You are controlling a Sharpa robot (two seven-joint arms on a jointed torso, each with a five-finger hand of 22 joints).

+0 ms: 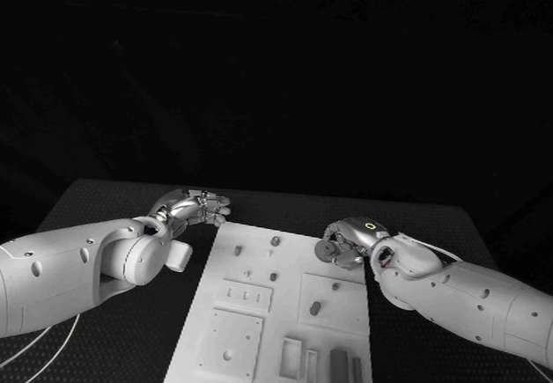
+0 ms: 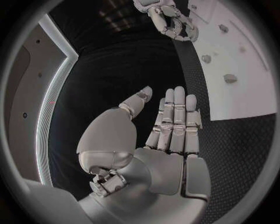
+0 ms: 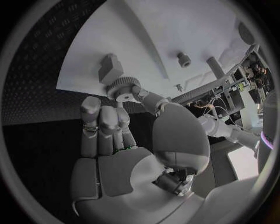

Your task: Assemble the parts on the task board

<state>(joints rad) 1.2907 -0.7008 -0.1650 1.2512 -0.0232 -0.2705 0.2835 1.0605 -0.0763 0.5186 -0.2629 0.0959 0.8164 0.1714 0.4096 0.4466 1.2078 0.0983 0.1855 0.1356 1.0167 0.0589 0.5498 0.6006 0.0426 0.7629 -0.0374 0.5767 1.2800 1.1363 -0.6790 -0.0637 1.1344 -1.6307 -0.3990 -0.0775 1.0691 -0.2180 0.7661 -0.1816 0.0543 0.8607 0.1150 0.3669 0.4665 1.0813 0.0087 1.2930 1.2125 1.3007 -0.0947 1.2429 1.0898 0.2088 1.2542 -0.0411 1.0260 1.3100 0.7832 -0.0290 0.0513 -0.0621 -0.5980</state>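
A small gear (image 3: 121, 88) is pinched in the right robot hand (image 1: 350, 239) over the task board (image 1: 286, 333), seemingly unseated; left robot hand (image 2: 169, 126) is held flat, empty; most parts remain unassembled.

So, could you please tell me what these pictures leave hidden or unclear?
- Head view: the task board is cut off by the bottom edge.
- Head view: the right hand covers part of the gear it holds.
- Right wrist view: the gear hides the board beneath it.
- Left hand, left wrist view: holds nothing.
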